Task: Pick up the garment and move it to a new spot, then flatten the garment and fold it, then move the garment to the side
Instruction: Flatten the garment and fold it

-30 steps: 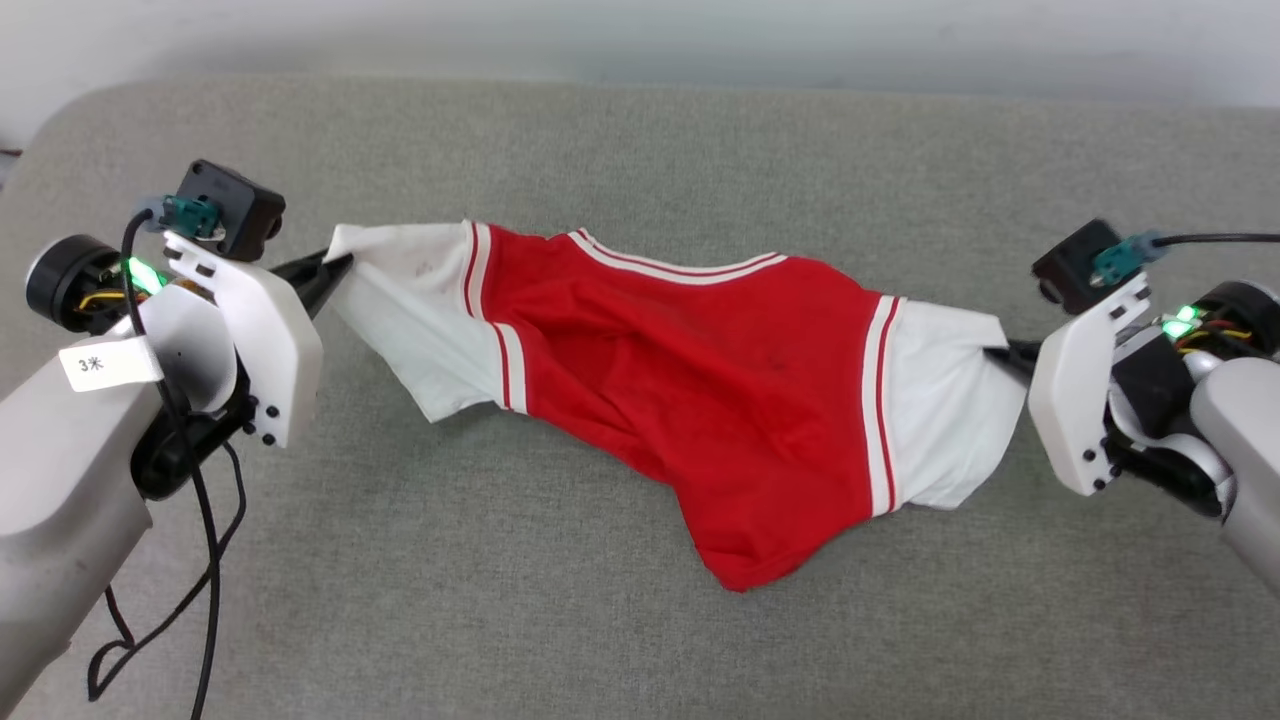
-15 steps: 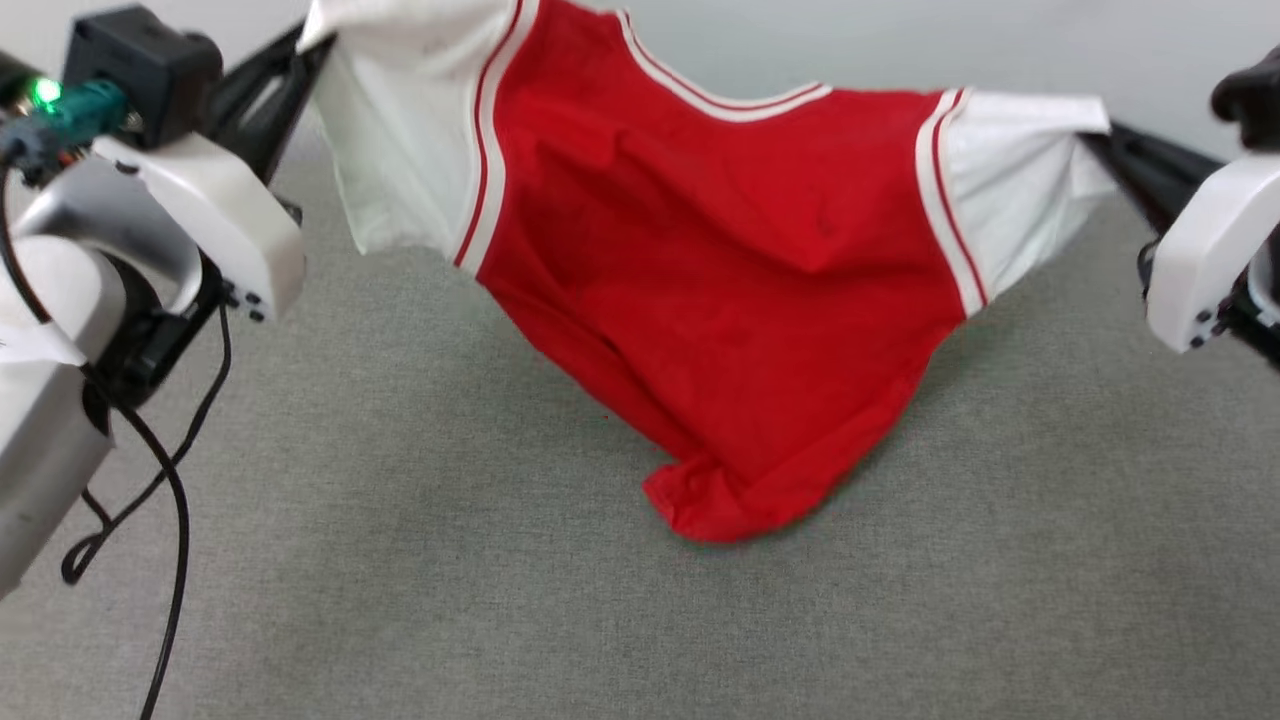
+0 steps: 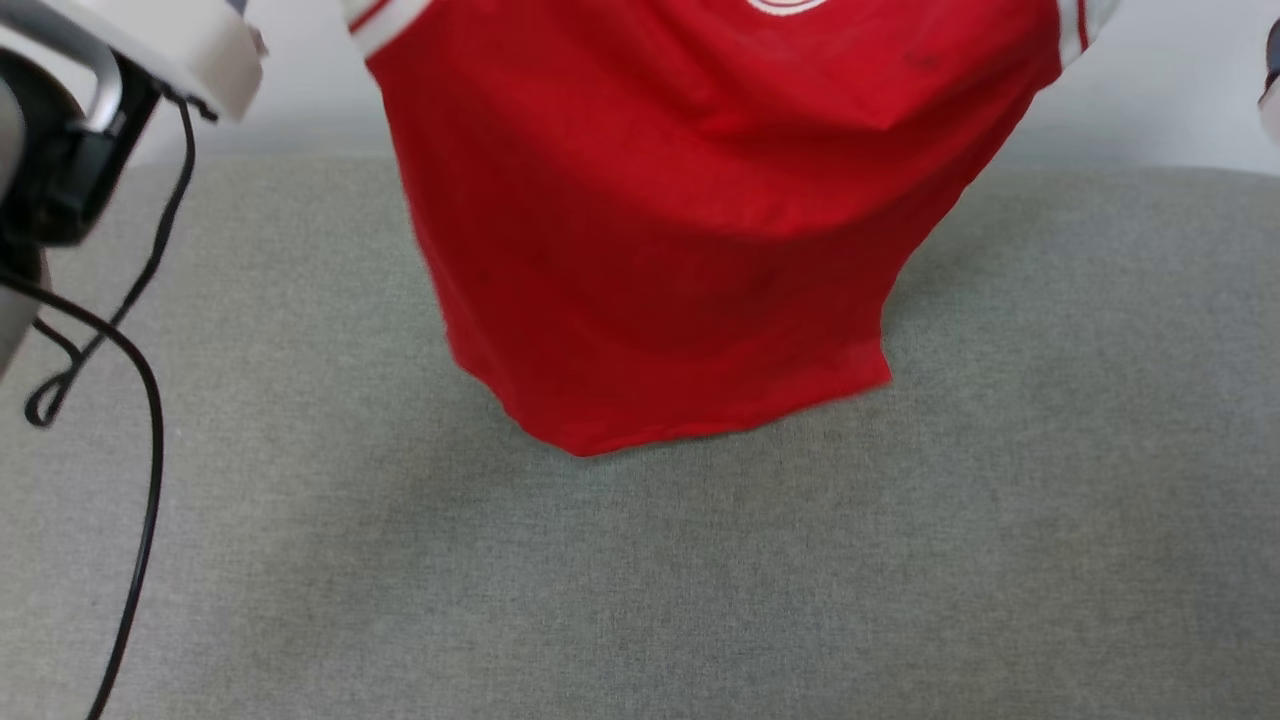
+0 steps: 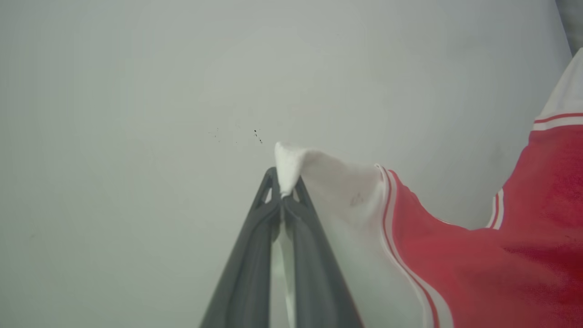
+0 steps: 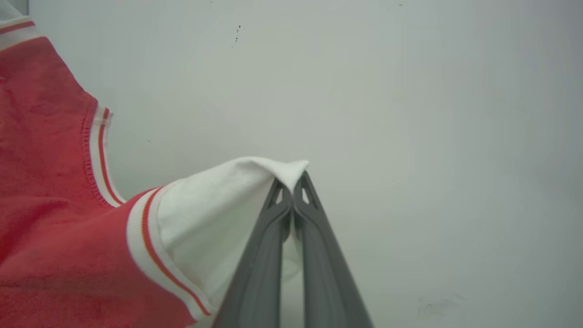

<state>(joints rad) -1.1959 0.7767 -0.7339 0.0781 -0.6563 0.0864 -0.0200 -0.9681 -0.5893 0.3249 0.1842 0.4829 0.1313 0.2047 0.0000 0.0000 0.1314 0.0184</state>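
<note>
Garment (image 3: 660, 250) hem: head view; pinched sleeves (image 4: 337, 191): wrist views.

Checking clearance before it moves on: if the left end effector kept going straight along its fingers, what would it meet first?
Past the white sleeve tip it pinches, the left end effector would likely meet the plain pale wall first; nothing else shows between, though depth is unclear.

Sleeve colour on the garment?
White sleeve, red-white striped seam trim; best in right wrist view.
</note>
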